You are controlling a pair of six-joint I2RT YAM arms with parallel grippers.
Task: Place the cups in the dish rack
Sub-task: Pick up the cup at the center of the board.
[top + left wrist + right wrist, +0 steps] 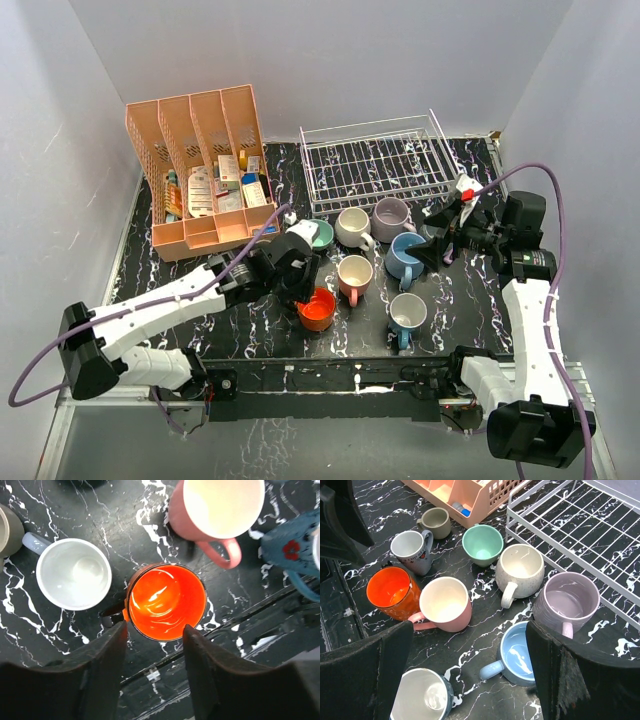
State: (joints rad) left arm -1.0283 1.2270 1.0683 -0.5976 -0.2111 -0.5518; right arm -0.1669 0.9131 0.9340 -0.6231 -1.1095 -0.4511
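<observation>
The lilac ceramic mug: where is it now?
Top view: the lilac mug sits right of centre, in front of the white wire dish rack, beside the cream speckled mug.

On my tabletop (455, 300) the dish rack (380, 165) sits at the far edge, right of centre. The slotted organizer (200, 170) stands just left of it.

Directly in front of the rack I see, left to right, the back-left cup (320, 236), back-middle cup (351, 226) and back-right cup (390, 216). Nearer me come the middle cup (354, 274) and, to its right, the right-hand cup (405, 257).

Nearest lie the front-left cup (317, 309) and front-right cup (408, 313). The organizer-side cup (436, 522) sits just before the organizer, with the far-left cup (411, 550) in front of it.

My left fingers (107, 655) hang over the front-left cup's near rim. My right fingers (365, 670) hang just right of the right-hand cup.
</observation>
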